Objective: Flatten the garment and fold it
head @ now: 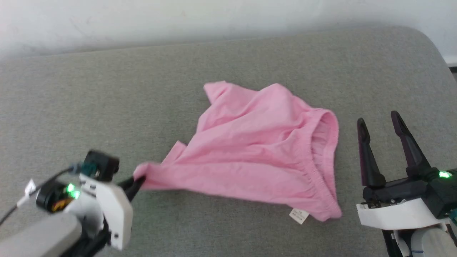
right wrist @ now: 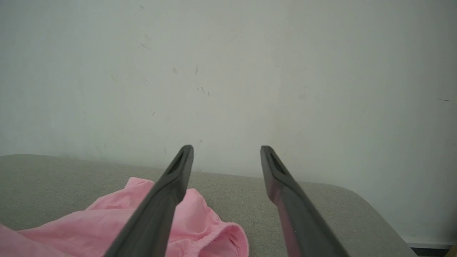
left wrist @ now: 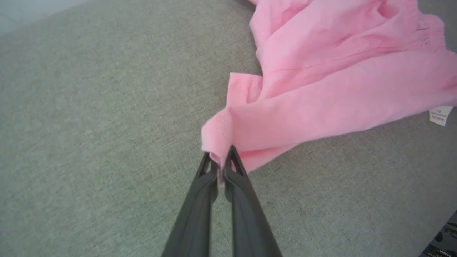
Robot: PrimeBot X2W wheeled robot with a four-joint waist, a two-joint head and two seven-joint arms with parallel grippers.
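Crumpled pink shorts (head: 257,150) lie mid-frame on a grey cushion (head: 89,100), their lower-left corner pinched in the closed left claw (head: 138,181), while the right claw (head: 377,118) sits at lower right, fingers spread wide, holding nothing.

The pink shorts (head: 257,150) are thin matt cloth, soft and creased, with a smooth white care label (head: 299,215). The grey cushion (head: 107,107) under them is a matt, slightly coarse weave. The left gripper (left wrist: 219,159) and right gripper (head: 377,117) have dark matt plastic fingers and smooth white casings.
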